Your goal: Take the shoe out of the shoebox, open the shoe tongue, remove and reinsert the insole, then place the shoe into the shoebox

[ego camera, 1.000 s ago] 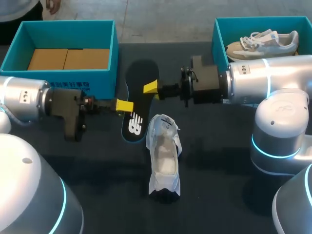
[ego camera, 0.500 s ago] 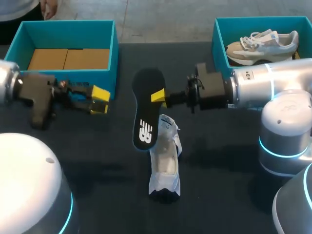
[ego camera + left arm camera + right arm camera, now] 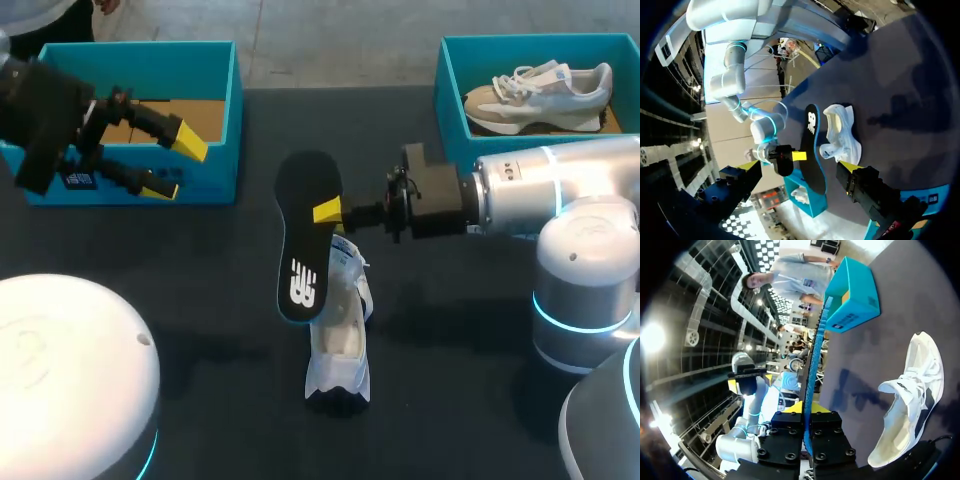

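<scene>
While my right gripper (image 3: 330, 211) is clamped on the black insole (image 3: 303, 240) by its edge, holding it slanted over the opening of the white shoe (image 3: 338, 345) on the table (image 3: 470, 400), evidently for reinsertion, my left gripper (image 3: 175, 167) hangs apart and empty beside the shoebox (image 3: 228, 110), out of the way

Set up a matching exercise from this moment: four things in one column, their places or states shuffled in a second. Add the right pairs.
Things
1. insole
2. white shoe
3. beige shoe
4. left tool

Places or states
A. open, holding nothing
B. inside the right teal box
C. resting on the table
D. gripped by the right tool

Pairs: 1-D, 2-C, 3-B, 4-A
</scene>
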Robot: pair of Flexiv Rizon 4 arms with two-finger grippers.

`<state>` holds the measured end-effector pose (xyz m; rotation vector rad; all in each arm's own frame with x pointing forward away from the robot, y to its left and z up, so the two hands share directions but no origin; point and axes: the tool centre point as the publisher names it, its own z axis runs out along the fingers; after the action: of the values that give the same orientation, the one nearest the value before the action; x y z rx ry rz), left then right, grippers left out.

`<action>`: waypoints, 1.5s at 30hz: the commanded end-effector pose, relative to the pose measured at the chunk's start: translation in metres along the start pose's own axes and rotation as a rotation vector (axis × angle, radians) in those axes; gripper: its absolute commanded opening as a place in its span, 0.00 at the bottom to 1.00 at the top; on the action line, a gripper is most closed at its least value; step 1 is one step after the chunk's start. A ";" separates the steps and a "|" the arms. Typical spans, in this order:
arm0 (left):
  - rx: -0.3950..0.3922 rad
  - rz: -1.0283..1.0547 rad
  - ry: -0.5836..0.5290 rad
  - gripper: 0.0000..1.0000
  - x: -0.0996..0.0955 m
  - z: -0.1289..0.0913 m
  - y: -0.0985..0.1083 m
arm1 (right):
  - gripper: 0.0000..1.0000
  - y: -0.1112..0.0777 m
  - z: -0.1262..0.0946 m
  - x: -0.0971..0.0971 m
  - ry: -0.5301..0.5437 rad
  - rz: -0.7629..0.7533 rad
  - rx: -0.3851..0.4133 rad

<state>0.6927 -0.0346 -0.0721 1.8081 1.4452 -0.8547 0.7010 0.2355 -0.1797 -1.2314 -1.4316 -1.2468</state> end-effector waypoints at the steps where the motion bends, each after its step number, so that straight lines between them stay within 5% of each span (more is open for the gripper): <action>1: 0.069 -0.023 0.193 1.00 -0.008 -0.004 0.010 | 0.00 -0.001 0.004 -0.004 0.001 -0.005 -0.006; 15: 0.173 -0.055 0.509 1.00 -0.034 -0.018 0.029 | 0.00 -0.001 0.004 -0.004 0.001 -0.005 -0.006; 29: 0.287 -0.131 0.738 1.00 -0.052 0.019 0.028 | 0.00 -0.001 0.004 -0.004 0.001 -0.005 -0.006; 45: 0.215 -0.092 0.936 1.00 -0.081 0.049 0.029 | 0.00 -0.001 0.004 -0.004 0.001 -0.005 -0.006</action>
<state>0.7039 -0.1173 -0.0315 2.3869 1.9875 -0.3630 0.7015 0.2374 -0.1835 -1.2299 -1.4345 -1.2510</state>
